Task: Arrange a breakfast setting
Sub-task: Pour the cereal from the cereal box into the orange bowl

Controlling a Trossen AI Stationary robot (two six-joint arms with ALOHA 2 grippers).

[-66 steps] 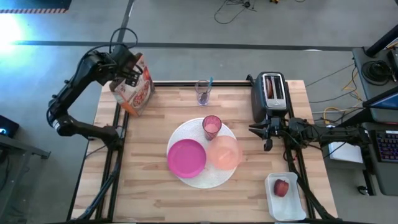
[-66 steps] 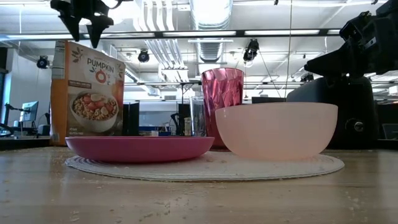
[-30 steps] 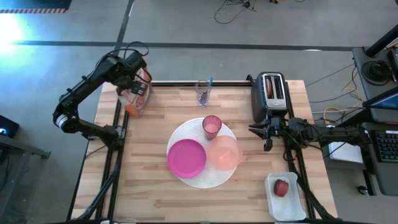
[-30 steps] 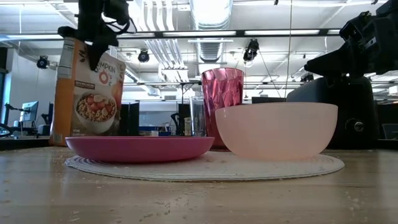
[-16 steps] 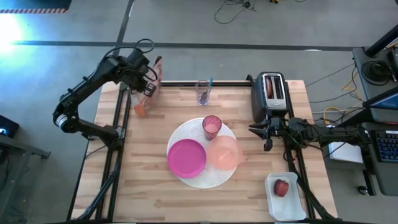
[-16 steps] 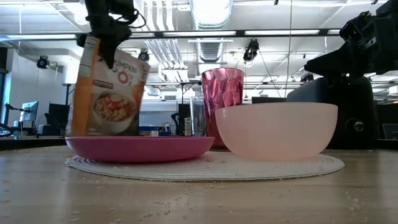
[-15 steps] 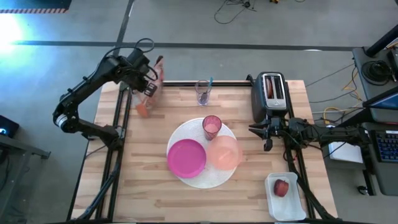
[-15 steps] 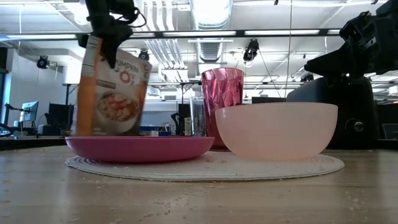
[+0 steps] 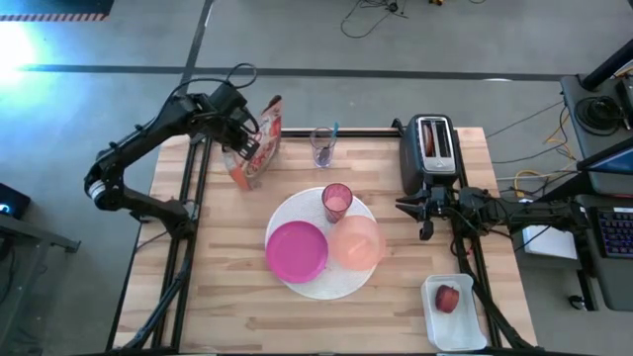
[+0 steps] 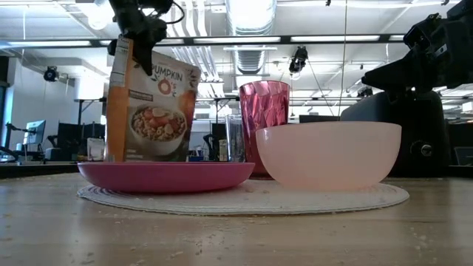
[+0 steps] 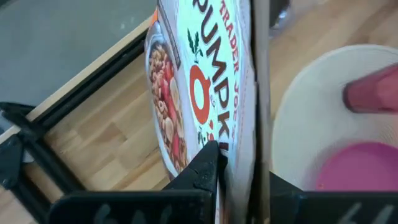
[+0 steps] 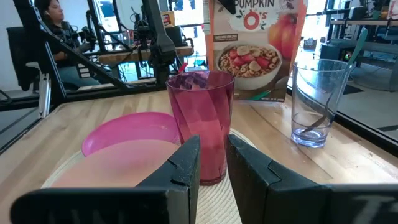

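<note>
Left gripper (image 9: 244,133): fingers clamped on the top edge of an orange cardboard cereal box (image 9: 256,148) printed with a bowl of cereal; the left wrist view shows one dark finger (image 11: 205,168) pressed flat against the printed face. In the low view the box (image 10: 151,107) hangs tilted from the gripper (image 10: 140,41), its lower edge hidden behind the plate rim. The box is over the table's far left part, just beside the large round white placemat (image 9: 302,282).

Right gripper (image 9: 425,210): fingers narrowly parted, holding nothing, at the right table edge, in front of a black toaster (image 9: 431,150).

On the white placemat sit a smaller magenta plate (image 9: 297,249), a translucent peach bowl (image 9: 356,243) and a pink translucent tumbler (image 9: 337,202), close together. A clear glass (image 9: 322,146) holding a teal-handled spoon (image 9: 334,130) stands at the far edge. A small red fruit (image 9: 448,298) lies in a white rectangular tray (image 9: 435,326) at the near right corner.
</note>
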